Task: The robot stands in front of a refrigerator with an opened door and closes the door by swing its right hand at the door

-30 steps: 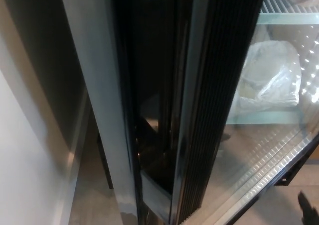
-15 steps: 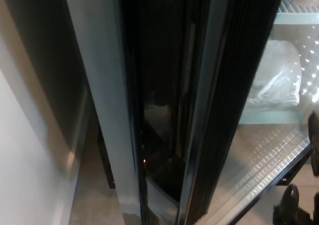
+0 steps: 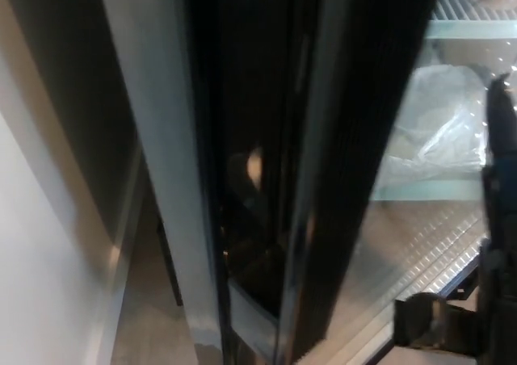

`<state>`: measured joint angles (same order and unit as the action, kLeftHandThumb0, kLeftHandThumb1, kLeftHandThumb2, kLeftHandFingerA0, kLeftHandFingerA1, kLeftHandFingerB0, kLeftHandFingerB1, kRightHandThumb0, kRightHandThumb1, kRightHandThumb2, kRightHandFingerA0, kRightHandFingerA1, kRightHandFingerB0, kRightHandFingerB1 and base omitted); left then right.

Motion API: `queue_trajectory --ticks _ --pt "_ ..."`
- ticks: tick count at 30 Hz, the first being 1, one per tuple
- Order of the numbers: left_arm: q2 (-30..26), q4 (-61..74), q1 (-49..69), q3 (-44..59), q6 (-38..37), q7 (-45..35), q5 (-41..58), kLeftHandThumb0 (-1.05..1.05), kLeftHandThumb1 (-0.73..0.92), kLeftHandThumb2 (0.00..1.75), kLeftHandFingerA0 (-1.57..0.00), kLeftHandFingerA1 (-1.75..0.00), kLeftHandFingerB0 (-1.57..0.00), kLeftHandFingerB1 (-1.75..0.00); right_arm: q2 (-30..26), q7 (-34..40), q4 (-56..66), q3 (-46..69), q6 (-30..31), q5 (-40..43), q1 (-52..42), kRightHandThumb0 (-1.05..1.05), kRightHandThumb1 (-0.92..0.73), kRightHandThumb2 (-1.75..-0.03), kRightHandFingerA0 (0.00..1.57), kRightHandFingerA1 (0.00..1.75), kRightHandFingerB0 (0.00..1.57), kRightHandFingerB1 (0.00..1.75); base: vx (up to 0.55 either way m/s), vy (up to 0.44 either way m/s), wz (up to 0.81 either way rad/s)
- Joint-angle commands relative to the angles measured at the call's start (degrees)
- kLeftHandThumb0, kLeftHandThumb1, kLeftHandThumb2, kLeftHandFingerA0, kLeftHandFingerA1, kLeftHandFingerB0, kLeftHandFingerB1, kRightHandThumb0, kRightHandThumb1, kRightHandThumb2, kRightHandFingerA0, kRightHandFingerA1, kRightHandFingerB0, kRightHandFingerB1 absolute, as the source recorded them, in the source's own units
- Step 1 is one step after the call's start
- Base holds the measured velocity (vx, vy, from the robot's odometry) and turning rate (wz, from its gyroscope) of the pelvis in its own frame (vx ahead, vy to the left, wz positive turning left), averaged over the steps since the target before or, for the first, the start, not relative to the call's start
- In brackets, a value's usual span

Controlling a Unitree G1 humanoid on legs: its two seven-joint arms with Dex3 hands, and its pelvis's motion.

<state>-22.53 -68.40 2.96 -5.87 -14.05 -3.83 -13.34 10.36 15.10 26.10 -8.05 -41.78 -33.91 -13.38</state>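
Refrigerator door [image 3: 339,139] stands edge-on through the middle of the head view, blurred.
Right hand [image 3: 477,300] pokes in at the lower right, dark and cut off by the frame; can't tell how its fingers sit. Behind the door, a pale plastic bag [image 3: 436,131] rests on a glass shelf [image 3: 428,191]. Left hand out of shot.

Right hand [image 3: 485,244] raised at right edge, blurred; finger pose unclear. Left hand unseen.
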Motion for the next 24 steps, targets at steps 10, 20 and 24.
queue_trajectory --ticks 10,20,24 --pt "-1.67 -1.24 -1.53 -1.49 -2.54 0.14 -1.53 -0.56 0.65 1.02 -0.34 -0.55 -0.17 -0.46 -5.44 1.65 -20.75 -8.46 14.09 -29.47 22.26 -0.94 -0.92 -1.2 0.0 0.06 0.0 0.01 0.0 0.0 0.0" --pt "-1.58 -1.04 -2.21 -2.5 -2.43 0.11 -1.93 -0.59 0.83 0.65 -0.36 -0.36 -0.29 -0.32 -6.05 3.46 -49.32 -11.23 26.98 -28.46 43.23 -0.84 -0.75 -0.95 0.0 0.16 0.0 0.15 0.0 0.0 0.0" --pt "-1.36 -1.14 -2.35 -2.22 -2.6 -0.44 -1.24 -0.58 0.83 0.65 -0.36 -0.36 -0.29 -0.32 -5.83 3.63 -62.17 -12.26 31.38 -27.41 51.79 -0.81 -0.82 -1.16 0.0 0.16 0.0 0.14 0.0 0.0 0.0"
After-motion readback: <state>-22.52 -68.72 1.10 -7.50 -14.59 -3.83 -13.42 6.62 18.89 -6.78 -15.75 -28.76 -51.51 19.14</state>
